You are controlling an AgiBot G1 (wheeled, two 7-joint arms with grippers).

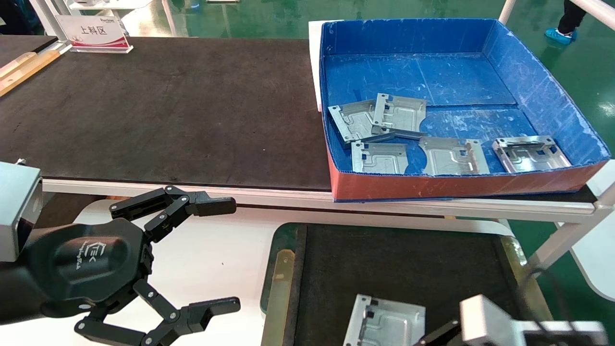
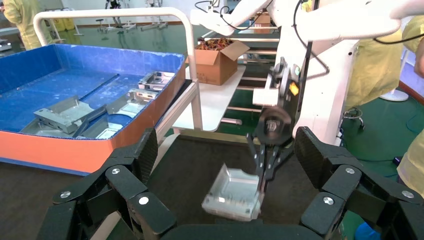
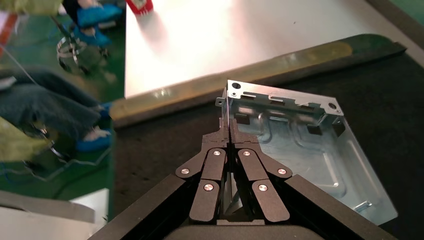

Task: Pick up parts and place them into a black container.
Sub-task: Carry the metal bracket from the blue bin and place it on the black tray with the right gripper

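Observation:
My right gripper (image 3: 229, 131) is shut on the bent edge wall of a silver-grey part (image 3: 310, 160), holding it low over the black container (image 3: 165, 145). In the head view that part (image 1: 384, 322) shows at the bottom edge over the container's felt (image 1: 408, 259), with my right gripper (image 1: 427, 336) mostly cut off. The left wrist view shows the same part (image 2: 235, 192), tilted, hanging from the right gripper (image 2: 265, 172). My left gripper (image 1: 226, 254) is open and empty left of the container. Several more parts (image 1: 399, 113) lie in the blue box.
The blue cardboard box with the red front (image 1: 456, 185) stands on the black mat table (image 1: 168, 110) behind the container. A white table (image 1: 216, 250) lies under my left gripper. A sign (image 1: 93, 33) stands at the back left. The container's green rim (image 1: 281, 269) has a brass strip.

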